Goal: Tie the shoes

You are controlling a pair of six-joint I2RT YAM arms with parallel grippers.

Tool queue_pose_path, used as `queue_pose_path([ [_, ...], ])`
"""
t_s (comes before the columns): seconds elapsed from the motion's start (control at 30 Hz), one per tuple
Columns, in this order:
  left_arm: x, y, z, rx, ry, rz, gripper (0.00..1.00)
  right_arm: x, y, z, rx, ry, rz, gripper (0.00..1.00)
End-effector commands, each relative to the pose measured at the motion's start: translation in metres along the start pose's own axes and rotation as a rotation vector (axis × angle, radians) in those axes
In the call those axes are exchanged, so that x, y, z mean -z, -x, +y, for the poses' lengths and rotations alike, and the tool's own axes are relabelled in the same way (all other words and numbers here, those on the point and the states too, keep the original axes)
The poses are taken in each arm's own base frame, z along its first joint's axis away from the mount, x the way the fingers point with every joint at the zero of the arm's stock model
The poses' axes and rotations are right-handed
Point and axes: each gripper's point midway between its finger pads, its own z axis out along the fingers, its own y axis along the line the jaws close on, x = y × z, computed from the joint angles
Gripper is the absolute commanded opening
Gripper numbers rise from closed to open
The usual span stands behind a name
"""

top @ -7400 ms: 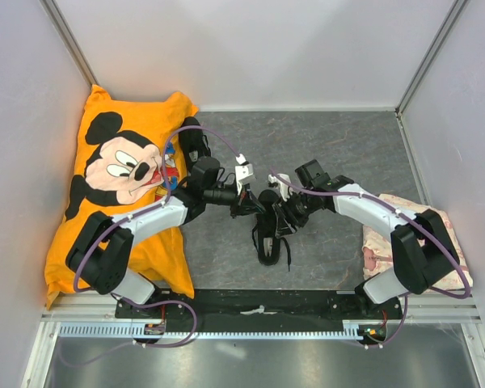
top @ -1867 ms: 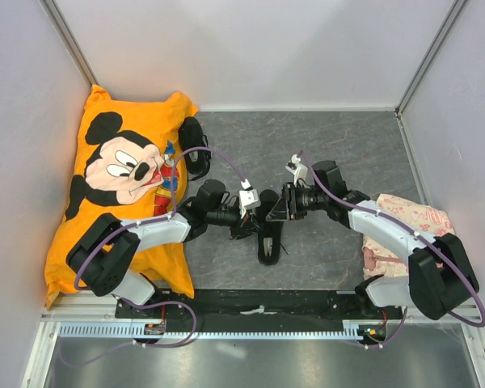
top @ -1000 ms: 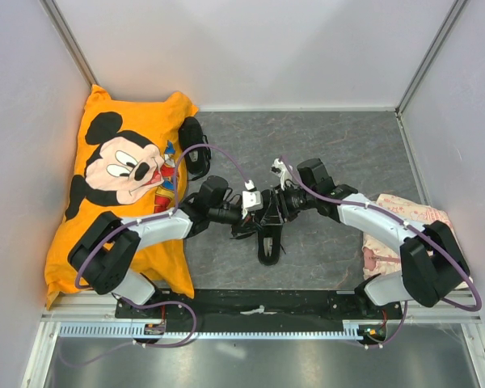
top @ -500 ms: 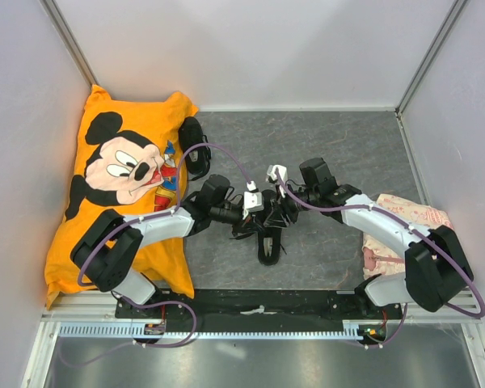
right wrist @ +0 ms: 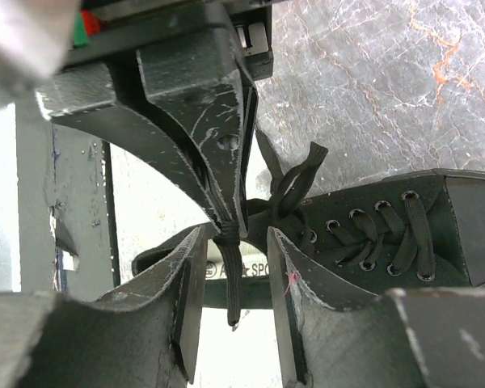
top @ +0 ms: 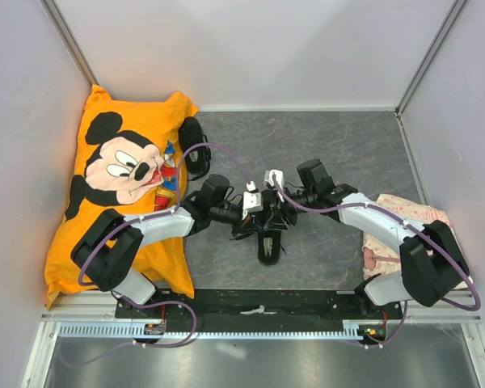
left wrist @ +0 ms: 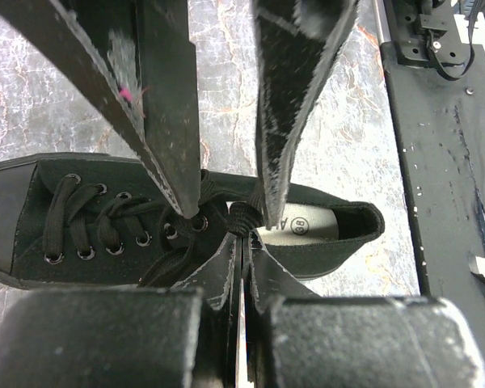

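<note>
Plainly all-black low-top shoe (left wrist: 24,210), loose laces (left wrist: 59,214)

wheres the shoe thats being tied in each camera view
top external: the shoe sits mid-picture, a little low.
left wrist: across the middle, toe left.
right wrist: lower right, toe right.
shared landmark: the pale insole label shows in both wrist views, beside the pinched lace; too small from above.

At centre, a lace (right wrist: 233,283) of the black shoe (right wrist: 380,234) is pinched by the left gripper (right wrist: 226,222), flanked by the parted fingers (right wrist: 307,283) of the right gripper (right wrist: 237,237).
</note>
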Motion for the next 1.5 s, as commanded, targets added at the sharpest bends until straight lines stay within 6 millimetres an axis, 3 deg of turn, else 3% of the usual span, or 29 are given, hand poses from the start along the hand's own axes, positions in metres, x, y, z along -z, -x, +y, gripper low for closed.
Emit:
queue_pose_path([
  [0.0,-0.002,0.016,0.005,-0.072,-0.019,-0.041,0.02,-0.002,0.015,-0.004,0.059,0.019,-0.032,0.42],
  [0.23,-0.002,0.015,0.005,-0.064,-0.023,-0.042,0.01,-0.004,0.016,-0.005,0.035,0.019,-0.043,0.2],
  [0.3,-0.002,0.016,0.005,-0.062,-0.022,-0.042,0.02,-0.004,0.015,-0.004,0.023,0.017,-0.046,0.04],
  [0.37,-0.002,0.017,0.005,-0.057,-0.02,-0.044,0.04,-0.004,0.016,-0.004,0.017,0.014,-0.052,0.0],
  [0.57,0.003,0.015,0.005,-0.041,-0.007,-0.048,0.09,-0.003,0.011,0.0,-0.015,0.01,-0.057,0.0],
  [0.73,0.004,0.013,0.004,-0.042,-0.011,-0.051,0.04,-0.002,0.01,0.005,-0.002,0.032,-0.06,0.0],
  [0.77,0.003,0.014,0.004,-0.047,-0.014,-0.053,0.03,-0.003,0.008,0.006,0.016,0.047,-0.053,0.07],
  [0.87,0.003,0.014,0.004,-0.059,-0.02,-0.054,0.02,-0.001,0.005,0.006,0.055,0.053,-0.026,0.45],
  [0.9,0.003,0.015,0.004,-0.07,-0.023,-0.057,0.02,0.0,0.005,0.004,0.069,0.048,-0.023,0.47],
  [1.47,0.001,0.014,-0.002,-0.105,-0.073,-0.059,0.02,-0.005,0.014,0.005,0.128,0.12,-0.009,0.41],
])
